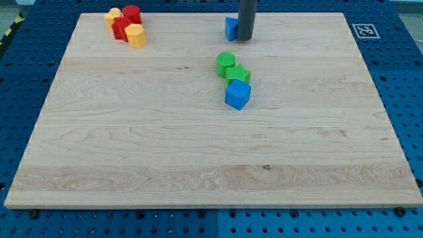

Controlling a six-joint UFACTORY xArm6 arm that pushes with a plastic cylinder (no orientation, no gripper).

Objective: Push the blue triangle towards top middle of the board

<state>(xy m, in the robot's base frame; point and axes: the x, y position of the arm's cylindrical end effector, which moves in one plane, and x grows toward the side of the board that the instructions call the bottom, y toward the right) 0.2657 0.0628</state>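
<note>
- Nearest the camera is just the wooden worktop (198, 178); the closest block is the blue cube (238, 94), a bit above the middle.
- Now from the rod outward: my tip (246, 39) is down on the wood near the view's top edge, roughly mid-width. It's a plain rod, so nothing opens or closes and it has hold of nothing.
- Touching or near enough on the tip's left is the blue triangle (230, 28). The rod hides part of it, so I can't swear there's contact. I'd say it's pretty much at top middle already.
- Below the tip, with a gap, sit a green cylinder (226, 63) and a green block (238, 74), bunched up with the blue cube.
- Well off at the top left are a yellow block (113, 16), a red cylinder (131, 13), a red block (121, 28) and another yellow block (135, 36), all clustered.
- What could go wrong, as I see it:
- the tip is on the triangle's right side, so too much shove likely sends it left, past the middle;
- a push upward could tip it off the top edge, which is close;
- an off-centre nudge on a slanted face could spin it so it slips past the rod.
</note>
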